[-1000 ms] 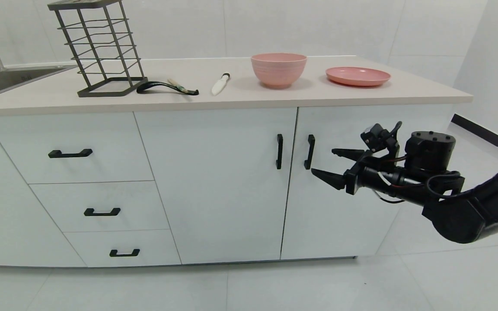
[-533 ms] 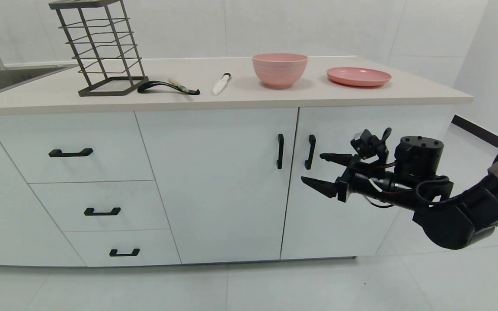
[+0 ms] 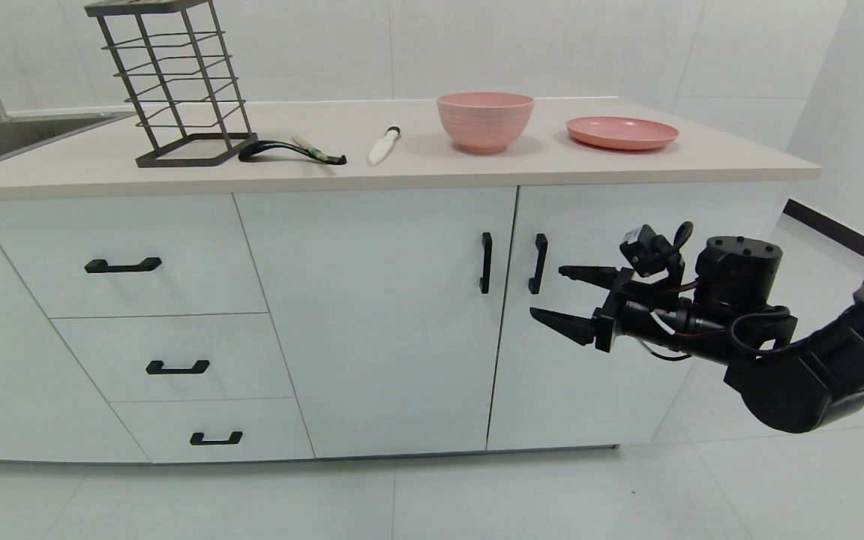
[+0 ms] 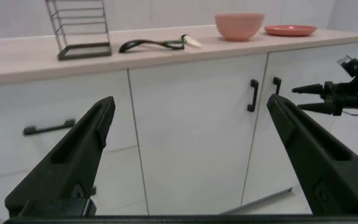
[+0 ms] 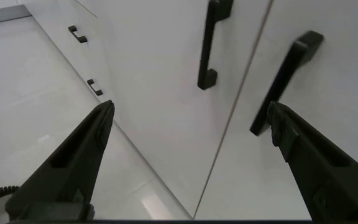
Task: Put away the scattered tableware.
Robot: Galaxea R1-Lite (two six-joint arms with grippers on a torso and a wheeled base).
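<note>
Right claw is hovering spread wide, empty, just beside the right door handle. Left claw is also gaping wide, empty. Pink bowl, pink plate, knife and black utensil are sitting on the desk.
</note>
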